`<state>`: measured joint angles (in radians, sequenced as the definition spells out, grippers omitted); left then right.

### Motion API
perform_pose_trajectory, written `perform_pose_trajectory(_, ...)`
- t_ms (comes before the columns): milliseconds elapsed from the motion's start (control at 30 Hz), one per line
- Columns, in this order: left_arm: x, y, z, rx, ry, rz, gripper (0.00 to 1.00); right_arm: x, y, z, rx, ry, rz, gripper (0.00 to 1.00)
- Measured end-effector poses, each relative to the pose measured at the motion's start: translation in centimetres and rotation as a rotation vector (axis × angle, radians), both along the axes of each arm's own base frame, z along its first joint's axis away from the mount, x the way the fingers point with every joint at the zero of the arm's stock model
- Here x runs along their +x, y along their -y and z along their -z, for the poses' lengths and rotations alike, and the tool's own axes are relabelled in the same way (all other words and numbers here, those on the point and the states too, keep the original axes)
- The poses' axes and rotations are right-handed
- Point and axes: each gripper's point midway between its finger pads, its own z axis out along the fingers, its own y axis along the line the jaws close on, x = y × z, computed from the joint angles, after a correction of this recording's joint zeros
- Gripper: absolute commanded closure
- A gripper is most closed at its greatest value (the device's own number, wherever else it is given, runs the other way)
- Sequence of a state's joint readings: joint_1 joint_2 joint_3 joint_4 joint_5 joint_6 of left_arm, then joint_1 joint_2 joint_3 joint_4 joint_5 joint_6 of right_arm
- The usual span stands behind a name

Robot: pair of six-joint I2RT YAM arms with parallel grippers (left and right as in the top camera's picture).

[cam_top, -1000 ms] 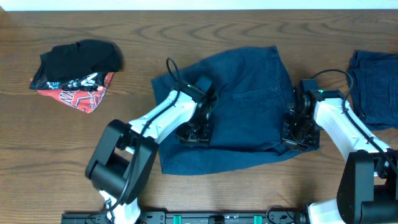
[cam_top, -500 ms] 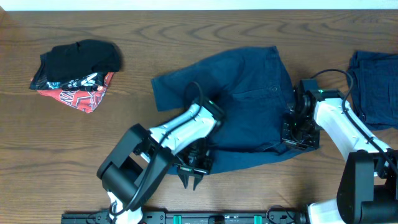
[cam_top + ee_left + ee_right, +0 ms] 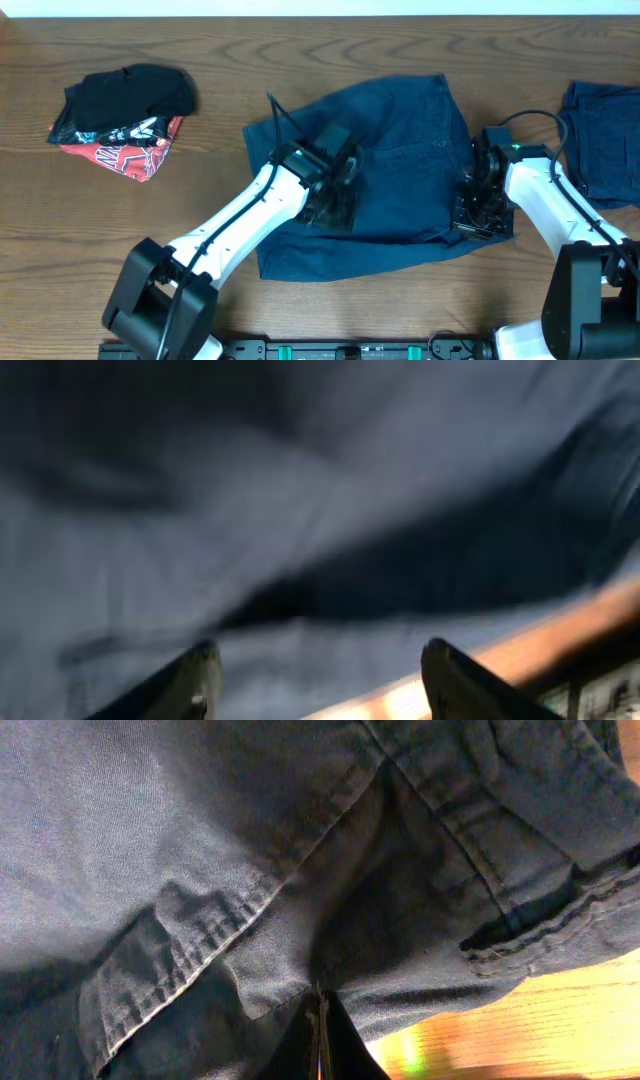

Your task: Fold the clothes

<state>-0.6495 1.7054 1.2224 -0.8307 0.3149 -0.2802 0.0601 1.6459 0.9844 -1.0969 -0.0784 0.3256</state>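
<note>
The dark blue woven garment (image 3: 400, 150) lies spread at the centre of the brown wooden table (image 3: 100, 230), with its long axis running roughly left to right. The right gripper (image 3: 478, 218) sits on the garment's lower right edge. In the right wrist view its jaws are closed together, apparently pinching the hem. The left gripper (image 3: 328, 205) hangs over the left-centre of the cloth, fingers (image 3: 200, 680) well apart and holding nothing; that view is blurred. The free left end lies nearest the left gripper, so the left arm suits the next grasp. Well apart from the garment are a folded black-and-red cloth pile (image 3: 120, 115) at the left and a second blue garment (image 3: 600, 140) at the far right.
</note>
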Motion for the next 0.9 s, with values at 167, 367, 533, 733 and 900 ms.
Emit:
perform_pose_trajectory(167,1.2,1.6,2.5,-0.021,-0.005,0.010,0.34,0.0,0.0,0.0,0.000,-0.001,0.000,0.99)
perform_pose_trajectory(367,-2.3,0.7,5.8,0.046,-0.220,0.008,0.35,-0.1,0.0,0.0,0.000,-0.003,-0.002,0.99)
perform_pose_trajectory(533,-7.5,-1.7,4.8,0.161,-0.432,0.019,0.39,-0.1,0.0,0.0,0.001,-0.002,-0.005,0.99)
perform_pose_trajectory(733,-14.1,-4.5,1.7,0.352,-0.678,0.059,0.50,-0.1,0.0,0.0,0.001,-0.002,-0.006,0.99)
perform_pose_trajectory(900,-16.2,-4.2,1.0,0.391,-0.704,0.120,0.53,-0.1,0.0,0.0,-0.001,-0.002,-0.007,0.99)
